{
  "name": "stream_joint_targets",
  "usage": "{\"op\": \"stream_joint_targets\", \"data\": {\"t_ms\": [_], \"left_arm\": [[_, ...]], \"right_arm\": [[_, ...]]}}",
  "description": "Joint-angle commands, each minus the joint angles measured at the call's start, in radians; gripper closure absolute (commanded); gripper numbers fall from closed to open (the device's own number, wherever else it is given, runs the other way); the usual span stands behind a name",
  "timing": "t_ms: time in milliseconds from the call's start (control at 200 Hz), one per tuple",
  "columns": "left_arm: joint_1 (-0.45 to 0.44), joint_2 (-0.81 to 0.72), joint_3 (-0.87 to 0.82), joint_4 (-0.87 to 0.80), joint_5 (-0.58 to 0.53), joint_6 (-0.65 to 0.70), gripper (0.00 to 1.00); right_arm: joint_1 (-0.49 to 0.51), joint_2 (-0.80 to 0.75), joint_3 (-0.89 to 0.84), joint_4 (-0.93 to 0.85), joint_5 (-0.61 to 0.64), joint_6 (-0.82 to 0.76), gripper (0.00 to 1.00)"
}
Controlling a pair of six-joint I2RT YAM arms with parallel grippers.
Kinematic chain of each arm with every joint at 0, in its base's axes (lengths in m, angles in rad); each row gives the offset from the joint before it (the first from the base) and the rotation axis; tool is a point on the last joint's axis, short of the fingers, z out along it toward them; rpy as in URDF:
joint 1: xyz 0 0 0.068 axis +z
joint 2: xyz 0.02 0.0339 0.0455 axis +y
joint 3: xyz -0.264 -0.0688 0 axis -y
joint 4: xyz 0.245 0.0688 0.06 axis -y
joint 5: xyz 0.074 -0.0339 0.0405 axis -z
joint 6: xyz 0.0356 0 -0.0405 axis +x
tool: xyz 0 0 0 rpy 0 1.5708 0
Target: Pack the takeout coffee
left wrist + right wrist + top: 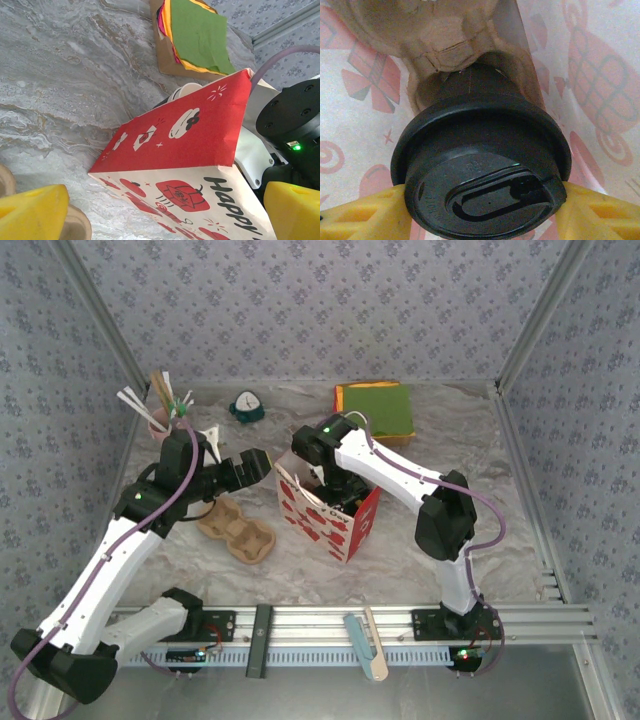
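Observation:
A takeout coffee cup, dark with a black lid, sits in a pocket of a brown moulded carrier inside the red and white paper bag. My right gripper is shut on it, a yellow fingertip pressed to each side of the lid. From above, the right gripper reaches down into the bag's open top. My left gripper hovers open just left of the bag, with nothing between its fingertips. A white rounded edge peeks from behind the bag's side; I cannot tell what it is.
A brown cardboard cup carrier lies on the table left of the bag. A pink cup of straws and sticks stands at the back left beside a small teal object. A stack of green and orange napkins lies behind the bag.

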Motion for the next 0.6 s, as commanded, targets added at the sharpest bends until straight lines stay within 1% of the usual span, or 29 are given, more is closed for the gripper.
{"op": "stream_joint_targets", "data": {"t_ms": [0, 125, 595], "left_arm": [[0.002, -0.023, -0.009, -0.005, 0.027, -0.002, 0.0], [0.002, -0.029, -0.009, 0.005, 0.048, 0.003, 0.0], [0.001, -0.029, -0.012, 0.01, 0.049, 0.001, 0.0]], "right_arm": [[-0.001, 0.002, -0.014, -0.003, -0.004, -0.017, 0.32], [-0.001, 0.003, -0.016, -0.003, -0.003, -0.018, 0.32], [-0.003, 0.005, -0.014, 0.0, -0.006, -0.019, 0.32]]}}
